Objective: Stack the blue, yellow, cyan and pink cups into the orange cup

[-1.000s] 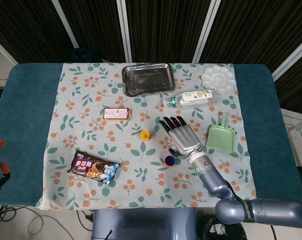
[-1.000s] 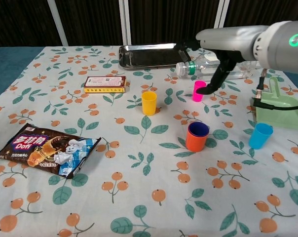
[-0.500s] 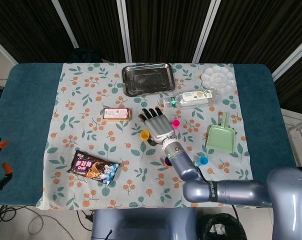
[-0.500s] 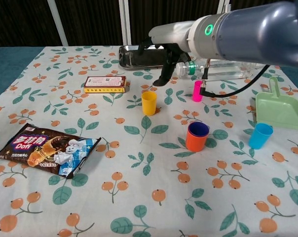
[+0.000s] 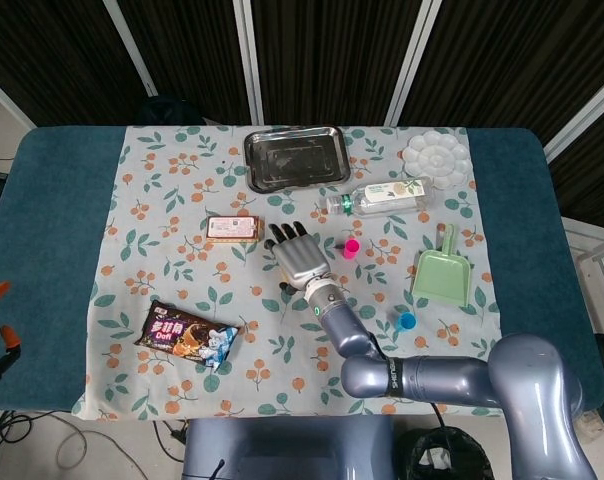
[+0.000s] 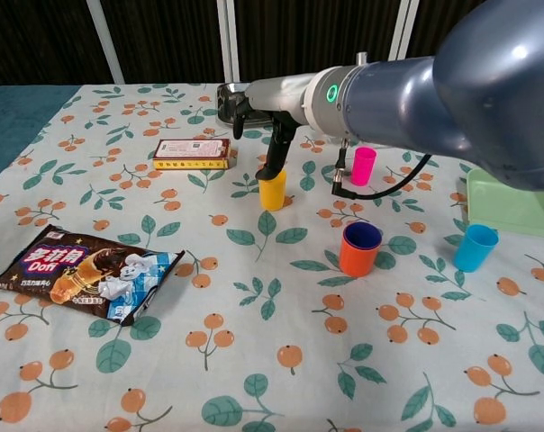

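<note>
In the chest view the orange cup [image 6: 356, 260] stands at mid-table with the blue cup [image 6: 363, 234] nested inside it. The yellow cup [image 6: 273, 192] stands upright to its left. My right hand [image 6: 274, 148] hangs over the yellow cup with fingers pointing down, one fingertip at the cup's rim. Seen from the head, that hand [image 5: 297, 258] has its fingers spread, holds nothing, and hides the yellow cup. The pink cup [image 6: 364, 166] [image 5: 351, 248] stands behind the arm's cable. The cyan cup [image 6: 476, 247] [image 5: 406, 321] stands at the right. My left hand is at the left edge of the head view.
A green dustpan [image 6: 511, 202] lies at the right edge beside the cyan cup. A steel tray [image 6: 254, 99] and a plastic bottle [image 5: 377, 196] lie at the back. A flat snack box [image 6: 193, 153] sits left of the yellow cup, and a snack bag [image 6: 83, 273] lies front left.
My right hand has swept left, from beside the pink cup to above the yellow cup. The cups have not moved.
</note>
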